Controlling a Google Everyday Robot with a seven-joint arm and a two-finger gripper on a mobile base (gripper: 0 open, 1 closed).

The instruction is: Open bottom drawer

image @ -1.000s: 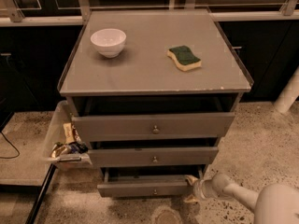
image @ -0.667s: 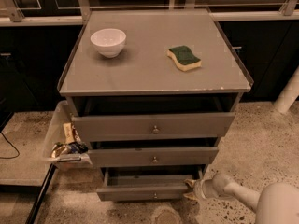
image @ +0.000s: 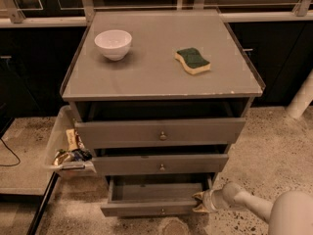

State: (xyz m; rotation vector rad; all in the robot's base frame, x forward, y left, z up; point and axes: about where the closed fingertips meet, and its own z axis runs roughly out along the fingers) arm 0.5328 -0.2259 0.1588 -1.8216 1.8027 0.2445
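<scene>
The bottom drawer (image: 146, 208) is the lowest grey front of the cabinet, with a small round knob (image: 163, 211). It stands pulled out, and its empty inside shows from above. My gripper (image: 198, 202) is at the drawer's right front corner, low near the floor, with its fingertips against the right end of the front panel. The white arm (image: 254, 207) reaches in from the lower right. The mid-sized drawer (image: 161, 164) and the top, widest drawer (image: 159, 132) sit above it, each pulled out a little.
A white bowl (image: 113, 44) and a green-and-yellow sponge (image: 192, 60) lie on the cabinet top (image: 156, 77). A clear bin of snack packets (image: 66, 148) hangs at the cabinet's left. A white pillar (image: 301, 99) stands at the right. Speckled floor surrounds the cabinet.
The bottom drawer has slid further out toward the camera, but the gripper has barely moved.
</scene>
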